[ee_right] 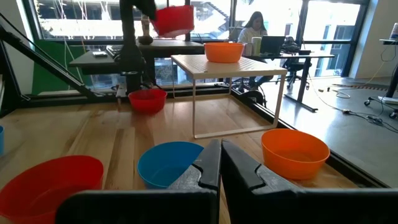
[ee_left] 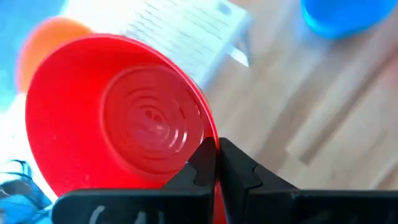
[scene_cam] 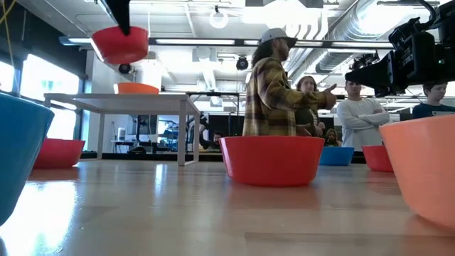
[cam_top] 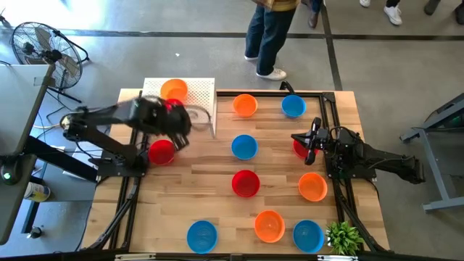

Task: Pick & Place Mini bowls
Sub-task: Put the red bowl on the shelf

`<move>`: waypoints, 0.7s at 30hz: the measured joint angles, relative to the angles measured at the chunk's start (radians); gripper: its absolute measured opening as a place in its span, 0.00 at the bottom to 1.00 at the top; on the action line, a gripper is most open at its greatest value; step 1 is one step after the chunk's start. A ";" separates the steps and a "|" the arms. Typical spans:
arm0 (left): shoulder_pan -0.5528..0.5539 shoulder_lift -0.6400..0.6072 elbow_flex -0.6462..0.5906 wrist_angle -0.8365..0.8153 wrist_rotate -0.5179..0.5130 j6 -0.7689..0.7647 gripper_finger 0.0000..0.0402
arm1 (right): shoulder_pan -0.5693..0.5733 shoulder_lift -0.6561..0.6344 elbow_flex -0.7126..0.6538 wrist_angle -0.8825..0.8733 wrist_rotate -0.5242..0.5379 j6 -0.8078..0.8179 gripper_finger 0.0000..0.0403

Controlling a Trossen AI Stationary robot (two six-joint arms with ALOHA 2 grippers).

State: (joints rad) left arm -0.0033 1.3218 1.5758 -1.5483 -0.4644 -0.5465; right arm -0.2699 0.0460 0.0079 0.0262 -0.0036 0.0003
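My left gripper (ee_left: 216, 163) is shut on a red mini bowl (ee_left: 118, 118) and holds it in the air beside the white perforated board (cam_top: 199, 90). An orange bowl (cam_top: 174, 90) rests on that raised board by its base. The held bowl also shows in the low view (scene_cam: 121, 44) and in the right wrist view (ee_right: 174, 20). Another red bowl (cam_top: 161, 151) sits on the table below the left arm. My right gripper (cam_top: 310, 141) waits shut at the table's right, above a red bowl (cam_top: 299, 150). My left gripper pinches the red bowl's rim (ee_left: 213, 138), one finger inside the bowl and one outside. The fingers (scene_cam: 125, 20) come down from above. The bowl hangs below them, lifted clear of the table and slightly tilted.
Other bowls stand on the wooden table: orange (cam_top: 245, 105), blue (cam_top: 293, 106), blue (cam_top: 244, 147), red (cam_top: 246, 183), orange (cam_top: 312, 186), and more along the near edge. A small green plant (cam_top: 344, 238) sits at the near right corner. People stand beyond the far edge (cam_top: 272, 36).
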 joint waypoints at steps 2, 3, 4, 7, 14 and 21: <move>0.072 -0.015 0.007 -0.024 0.007 0.000 0.00 | 0.000 0.000 0.000 0.000 0.000 0.000 0.00; 0.106 -0.024 0.002 -0.028 0.024 0.005 0.00 | 0.000 0.000 0.000 0.000 0.000 0.000 0.00; 0.141 -0.029 0.001 -0.025 0.050 0.016 0.00 | 0.000 0.000 0.000 0.000 0.000 0.000 0.00; 0.232 -0.030 0.001 -0.025 0.111 0.031 0.00 | 0.000 0.000 0.000 0.000 0.000 0.000 0.00; 0.358 -0.029 -0.030 -0.022 0.198 0.098 0.00 | 0.000 0.000 0.000 0.000 0.000 0.000 0.00; 0.386 -0.085 -0.160 -0.025 0.241 0.097 0.00 | 0.000 0.000 0.000 0.000 0.000 0.000 0.00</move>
State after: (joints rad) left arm 0.3824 1.2368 1.4160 -1.5734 -0.2238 -0.4500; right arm -0.2703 0.0460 0.0081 0.0264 -0.0036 0.0003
